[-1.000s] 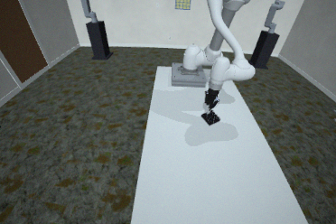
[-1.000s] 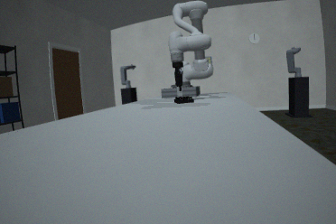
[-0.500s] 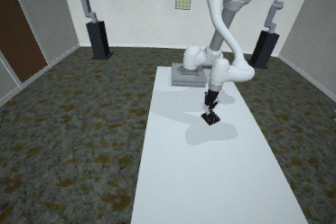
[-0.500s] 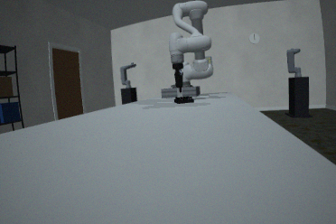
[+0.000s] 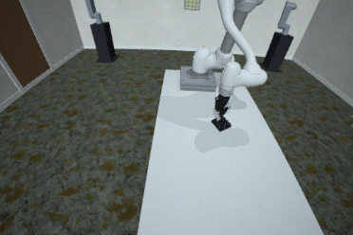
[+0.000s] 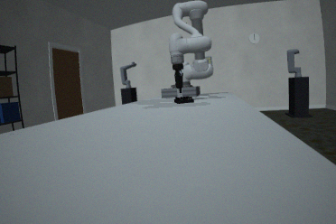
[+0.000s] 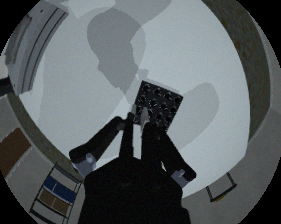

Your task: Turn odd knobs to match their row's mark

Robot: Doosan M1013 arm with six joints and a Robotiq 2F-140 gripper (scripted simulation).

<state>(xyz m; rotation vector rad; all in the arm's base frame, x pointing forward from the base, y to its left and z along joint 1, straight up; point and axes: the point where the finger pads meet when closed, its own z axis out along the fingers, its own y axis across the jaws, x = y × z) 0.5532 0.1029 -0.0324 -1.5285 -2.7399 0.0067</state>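
Knob box (image 7: 160, 104): small, dark, flat-topped block standing on the white table (image 5: 199, 192), directly beneath the pincer (image 7: 139, 119) and reaching away from it, ahead and a little to its right in the wrist view. Position relative to pincer: the fingertips meet over the box's nearest edge, close to its near-left corner; the rest of the box lies beyond the tips. Orientation: the outline looks close to square and is turned at a slant to the line of the fingers, so no long axis can be named with confidence. Surface: rows of dark round knobs show faintly against a dark top. The white lines, rings of marks and printed names are too small to read, and the socket side cannot be picked out, so front and rear stay undetermined. A pale sliver shows between the tips, and whether it belongs to a knob cannot be told. Pincer: drawn almost fully together with only a narrow gap left, and judged to have hold of nothing. In the top view the pincer (image 5: 221, 117) hangs straight down onto the box (image 5: 221, 124), and in the exterior view pincer (image 6: 181, 97) and box (image 6: 183, 100) appear touching or nearly so. Only the one arm is at the table; two more stand in the background. Judgement: the coming move depends on which near-edge knob lies under the tips, and on the jaws straddling it squarely despite the box's slant.
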